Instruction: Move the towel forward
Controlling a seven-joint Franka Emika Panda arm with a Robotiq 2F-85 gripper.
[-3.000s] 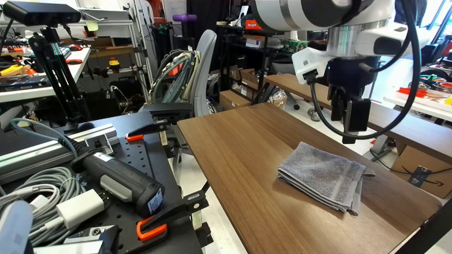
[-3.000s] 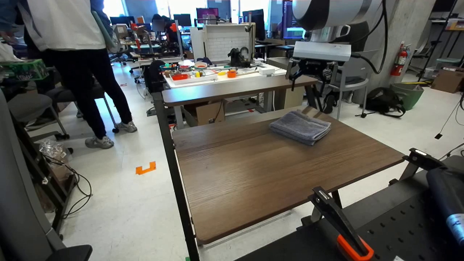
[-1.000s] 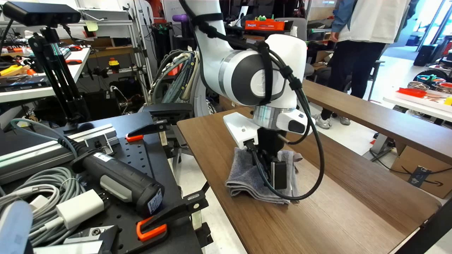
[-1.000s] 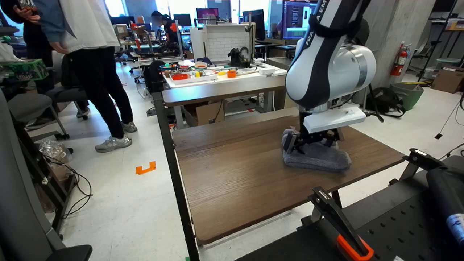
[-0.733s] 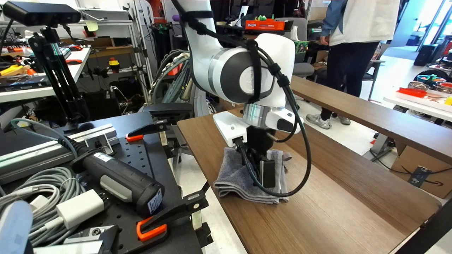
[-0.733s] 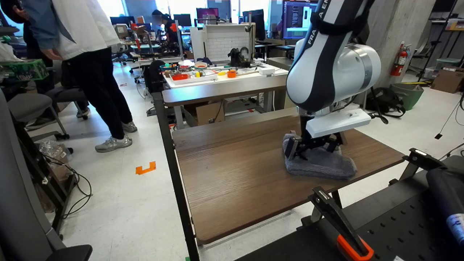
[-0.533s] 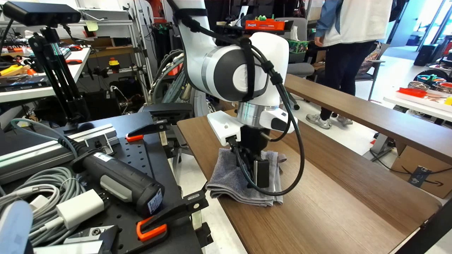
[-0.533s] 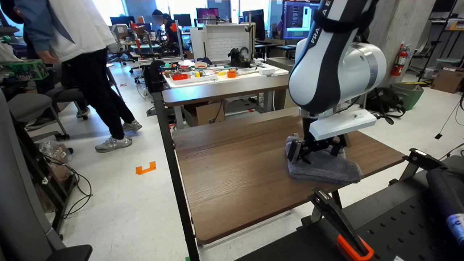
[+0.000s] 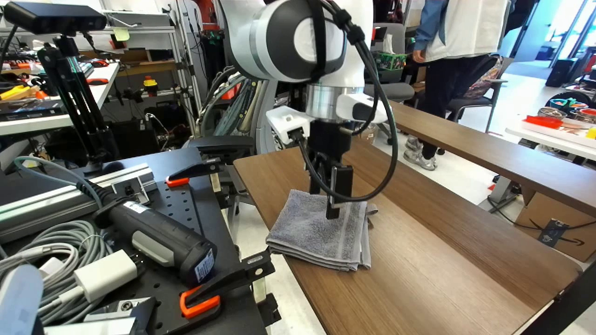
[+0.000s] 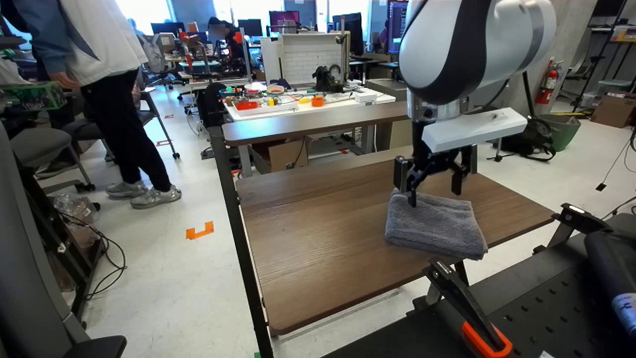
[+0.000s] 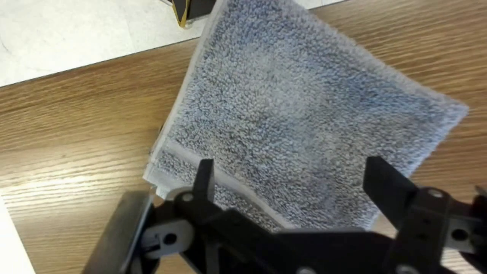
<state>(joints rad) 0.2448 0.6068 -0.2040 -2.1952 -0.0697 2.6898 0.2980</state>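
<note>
The gray towel (image 9: 305,232) is lying folded on the brown table (image 9: 447,279), just below the middle of the frame in an exterior view, its left corner reaching the table's edge. Right above it, the robot arm (image 9: 293,46) is pointing its gripper (image 10: 434,198) downward. The two fingers (image 11: 388,190) are standing wide apart over the towel, and from here I'm unable to tell whether they are touching it. In the wrist view the towel is spreading from the top edge down through the center, one corner stretching toward the right, while the fingers are showing along the bottom. A person (image 10: 117,99) is standing at the upper left of an exterior view. At the lower left of an exterior view, a black tool (image 9: 163,242) is lying on a black bench (image 9: 179,204).
</note>
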